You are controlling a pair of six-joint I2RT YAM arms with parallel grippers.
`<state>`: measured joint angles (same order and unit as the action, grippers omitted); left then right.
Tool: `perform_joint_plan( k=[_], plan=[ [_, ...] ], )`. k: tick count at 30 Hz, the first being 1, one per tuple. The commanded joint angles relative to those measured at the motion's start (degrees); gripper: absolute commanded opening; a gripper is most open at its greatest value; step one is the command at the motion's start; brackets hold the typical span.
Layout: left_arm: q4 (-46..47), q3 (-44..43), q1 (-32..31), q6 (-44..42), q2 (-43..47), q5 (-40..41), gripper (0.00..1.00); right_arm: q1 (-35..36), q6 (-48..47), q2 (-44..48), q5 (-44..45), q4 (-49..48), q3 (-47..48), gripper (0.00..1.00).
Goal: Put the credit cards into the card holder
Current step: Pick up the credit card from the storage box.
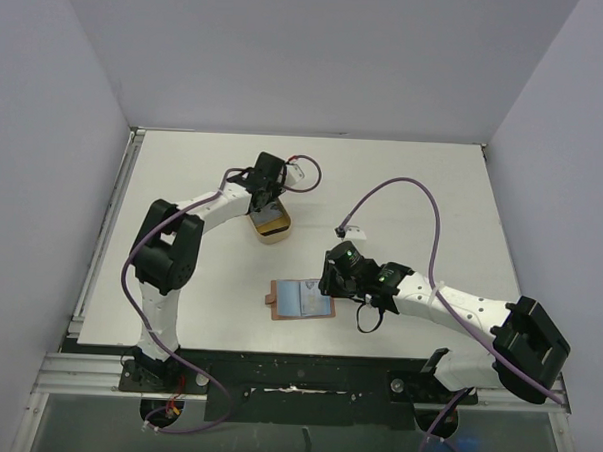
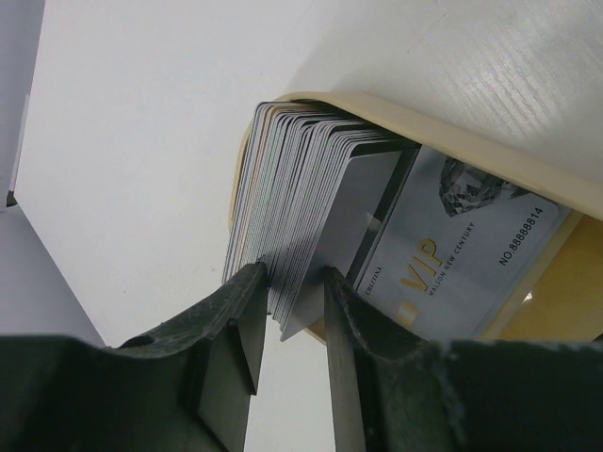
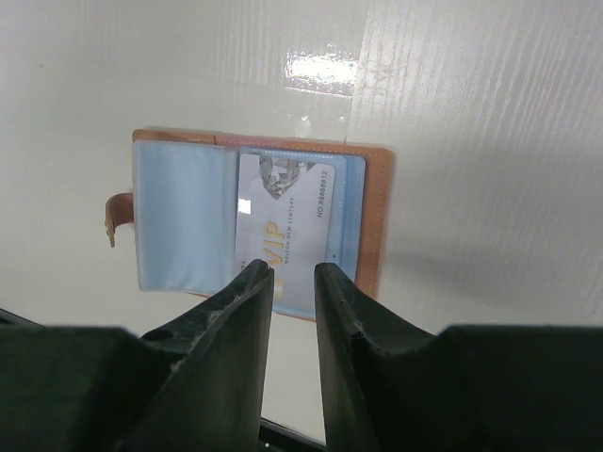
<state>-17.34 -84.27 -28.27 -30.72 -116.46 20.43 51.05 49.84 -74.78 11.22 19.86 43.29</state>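
Note:
A stack of grey and silver credit cards point(image 2: 292, 188) stands on edge in a tan oval tray point(image 2: 471, 141), with a silver VIP card point(image 2: 462, 245) leaning flat behind it. My left gripper point(image 2: 292, 282) is at this tray point(image 1: 273, 232), jaws apart, its fingertips straddling the lower corner of several cards. The brown card holder point(image 1: 300, 300) lies open on the table, blue-grey inside. One VIP card point(image 3: 287, 217) sits in its right pocket; the left pocket point(image 3: 184, 217) looks empty. My right gripper point(image 3: 294, 273) hovers at the holder's right edge, jaws slightly apart, holding nothing.
A purple cable arches above the white table from my right wrist's white camera to my right arm. Grey walls close the table on the left, back and right. A metal rail point(image 1: 305, 371) runs along the near edge.

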Motion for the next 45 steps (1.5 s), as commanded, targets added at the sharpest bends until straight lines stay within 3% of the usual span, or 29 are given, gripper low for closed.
perform_joint_plan(
  k=[1,15,20,27,36,40,45],
  plan=[
    [3.26,-2.61,0.3,-1.04,0.15,1.22,0.26,-0.07,-0.54,1.65,1.7,-0.96,2.25,0.26],
    [2.66,-3.84,0.23,-1.64,0.49,2.69,0.21,-0.12,-0.27,1.78,1.51,-1.34,2.03,0.26],
    [0.51,-5.56,-0.16,-0.54,0.98,1.99,0.1,-0.17,0.18,1.25,0.82,-1.95,1.76,0.26],
    [-5.31,-9.44,-1.05,2.95,2.16,0.59,0.0,0.35,-0.06,1.84,0.95,-1.49,2.44,0.26],
    [-13.98,-12.88,-1.74,11.08,5.76,-2.67,0.0,0.77,1.26,5.87,0.9,-0.25,2.88,0.26],
    [-17.7,-13.87,-1.43,19.82,9.9,-7.49,0.0,1.25,1.74,9.55,2.3,-1.66,2.71,0.28],
    [-12.04,-4.45,1.85,31.05,20.78,-25.75,0.0,1.48,1.16,14.24,1.42,-5.82,2.0,0.3]
  ],
)
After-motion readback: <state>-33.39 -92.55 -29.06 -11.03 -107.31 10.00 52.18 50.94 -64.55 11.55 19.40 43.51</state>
